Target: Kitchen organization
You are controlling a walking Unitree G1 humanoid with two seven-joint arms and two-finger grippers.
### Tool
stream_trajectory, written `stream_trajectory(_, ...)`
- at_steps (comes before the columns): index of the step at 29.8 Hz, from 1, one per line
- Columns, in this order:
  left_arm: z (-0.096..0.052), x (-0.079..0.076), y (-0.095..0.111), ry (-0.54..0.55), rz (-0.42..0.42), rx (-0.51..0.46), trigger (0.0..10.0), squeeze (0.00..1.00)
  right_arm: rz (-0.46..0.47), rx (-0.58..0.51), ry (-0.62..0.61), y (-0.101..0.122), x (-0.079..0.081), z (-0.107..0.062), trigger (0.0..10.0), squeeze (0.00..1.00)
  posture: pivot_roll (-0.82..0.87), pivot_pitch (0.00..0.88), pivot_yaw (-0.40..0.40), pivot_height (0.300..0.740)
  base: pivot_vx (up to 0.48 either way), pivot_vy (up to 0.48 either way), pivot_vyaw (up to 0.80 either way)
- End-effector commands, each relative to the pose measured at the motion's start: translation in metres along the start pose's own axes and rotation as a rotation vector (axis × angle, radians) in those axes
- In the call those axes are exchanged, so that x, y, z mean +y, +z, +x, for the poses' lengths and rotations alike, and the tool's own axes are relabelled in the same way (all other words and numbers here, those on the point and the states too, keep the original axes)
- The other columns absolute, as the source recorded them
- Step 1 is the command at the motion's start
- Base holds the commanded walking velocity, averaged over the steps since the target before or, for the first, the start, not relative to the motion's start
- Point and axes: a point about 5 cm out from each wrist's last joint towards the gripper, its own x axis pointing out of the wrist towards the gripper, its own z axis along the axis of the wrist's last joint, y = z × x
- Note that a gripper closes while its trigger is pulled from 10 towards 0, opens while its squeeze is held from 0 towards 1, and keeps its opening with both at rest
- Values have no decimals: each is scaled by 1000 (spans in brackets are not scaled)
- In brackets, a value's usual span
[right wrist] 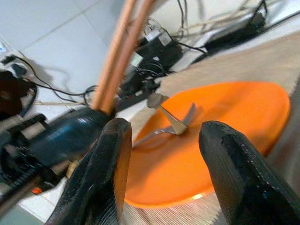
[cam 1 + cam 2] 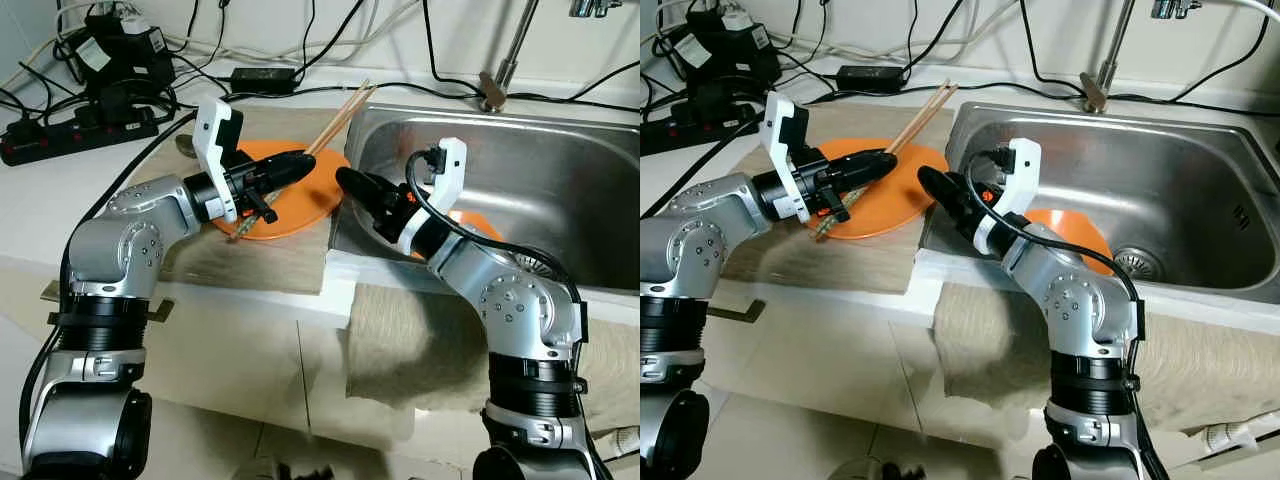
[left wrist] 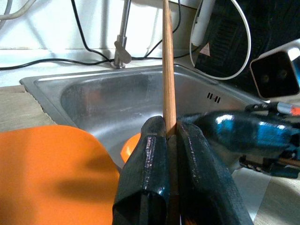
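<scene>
A pair of wooden chopsticks (image 2: 340, 118) is pinched in my left gripper (image 2: 300, 160), which is shut on them above an orange plate (image 2: 300, 205) on the counter. The sticks slant up and back toward the sink corner. A small metal utensil (image 1: 171, 123) lies on the plate. My right gripper (image 2: 345, 180) is open at the plate's right edge, by the left rim of the steel sink (image 2: 560, 170), its tips close to the left gripper's and nothing between them. A second orange dish (image 2: 478, 225) lies in the sink, partly hidden by my right arm.
A black power strip (image 2: 80, 130) with adapters and tangled cables crowds the back left of the counter. The faucet (image 2: 505, 60) rises behind the sink. A beige mat (image 2: 270, 260) lies under the plate, and a cloth (image 2: 420, 340) hangs over the counter front.
</scene>
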Motion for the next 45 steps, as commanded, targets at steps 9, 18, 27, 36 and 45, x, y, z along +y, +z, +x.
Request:
stream_trajectory(9, 0, 0, -14, -16, -64, 7, 0, 0, 74, -17, 30, -1, 3, 8, 10000, 0, 58, 0, 35, 740, 0, 0, 0)
stream_trajectory(18, 1, -2, -22, -28, -78, 26, 0, 0, 101, -31, 38, -2, 5, 10, 10000, 0, 57, 0, 38, 740, 0, 0, 0)
stream_trajectory(27, 1, -1, -21, -25, -69, 31, 0, 0, 28, -84, -89, 10, -10, 10, 10000, 0, 56, 2, 39, 740, 0, 0, 0)
stream_trajectory(36, -2, 8, -33, 47, -50, 114, 0, 0, -187, -79, -191, 21, -23, 6, 10000, 0, 56, 6, 37, 740, 0, 0, 0)
stream_trajectory(45, -2, 13, -35, 81, -56, 128, 0, 0, -257, -40, -178, 14, -22, 5, 10000, 0, 52, 8, 37, 740, 0, 0, 0)
